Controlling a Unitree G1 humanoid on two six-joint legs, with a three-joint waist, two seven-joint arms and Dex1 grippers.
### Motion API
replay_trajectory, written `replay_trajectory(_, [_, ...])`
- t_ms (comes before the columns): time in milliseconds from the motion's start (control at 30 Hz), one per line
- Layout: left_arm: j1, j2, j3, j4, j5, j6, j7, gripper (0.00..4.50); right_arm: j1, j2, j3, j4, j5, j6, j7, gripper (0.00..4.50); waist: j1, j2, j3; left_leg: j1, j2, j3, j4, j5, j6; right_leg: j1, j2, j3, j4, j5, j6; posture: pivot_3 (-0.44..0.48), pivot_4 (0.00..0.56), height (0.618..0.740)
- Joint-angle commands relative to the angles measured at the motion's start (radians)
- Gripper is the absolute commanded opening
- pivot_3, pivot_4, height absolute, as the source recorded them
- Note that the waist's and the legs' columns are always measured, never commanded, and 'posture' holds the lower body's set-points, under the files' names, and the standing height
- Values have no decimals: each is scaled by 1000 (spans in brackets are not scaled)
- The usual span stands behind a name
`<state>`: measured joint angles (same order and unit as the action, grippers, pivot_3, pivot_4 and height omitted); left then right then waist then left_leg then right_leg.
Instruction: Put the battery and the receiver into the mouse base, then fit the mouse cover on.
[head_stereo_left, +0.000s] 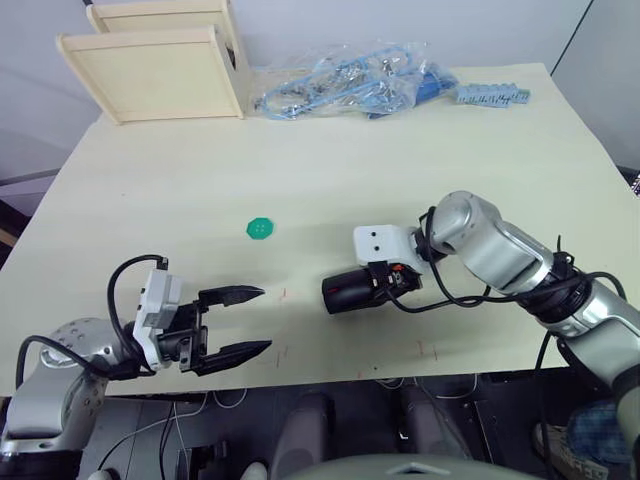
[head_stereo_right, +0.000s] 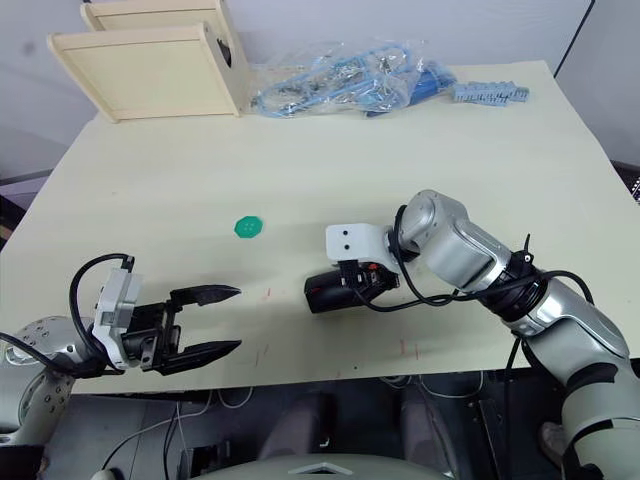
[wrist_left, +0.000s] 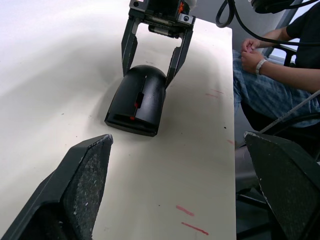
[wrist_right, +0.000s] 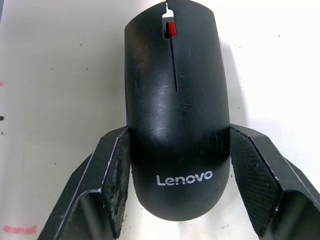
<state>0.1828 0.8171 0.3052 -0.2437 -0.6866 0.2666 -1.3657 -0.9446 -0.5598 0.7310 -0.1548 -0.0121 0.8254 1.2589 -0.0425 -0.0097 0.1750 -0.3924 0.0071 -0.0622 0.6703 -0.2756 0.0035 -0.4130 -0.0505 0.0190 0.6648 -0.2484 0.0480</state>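
Mouse cover (wrist_right: 176, 110) sits fitted on the mouse base (wrist_left: 131, 121), resting near-centre on the counter (head_stereo_left: 330, 180). Left claw (head_stereo_left: 240, 322) hovers released to its left; right claw (wrist_right: 175, 187) straddles the mouse's rear, fingers (wrist_right: 116, 175) touching or nearly so.

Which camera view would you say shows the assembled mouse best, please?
The right wrist view: the mouse appears from above with its red scroll wheel and Lenovo logo, between the right gripper fingers. The left wrist view shows its front end; the eye views show it small.
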Motion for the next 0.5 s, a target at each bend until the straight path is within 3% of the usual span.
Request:
replay_trajectory(33, [1,-4,4,-20,4,-19,-1,4500,-22,11,14,16,-22,2,-6,2417,-1,0,0,0,0,0,0,0,0,0,0,0,0,0,0,0,150,740])
replay_trajectory(500, [-3,-12,-7,-25,7,-21,7,4500,-53,46,33,49,-14,71,11,2417,-1,0,0,1,1,0,0,0,0,0,1,0,0,0,-1,0,150,740])
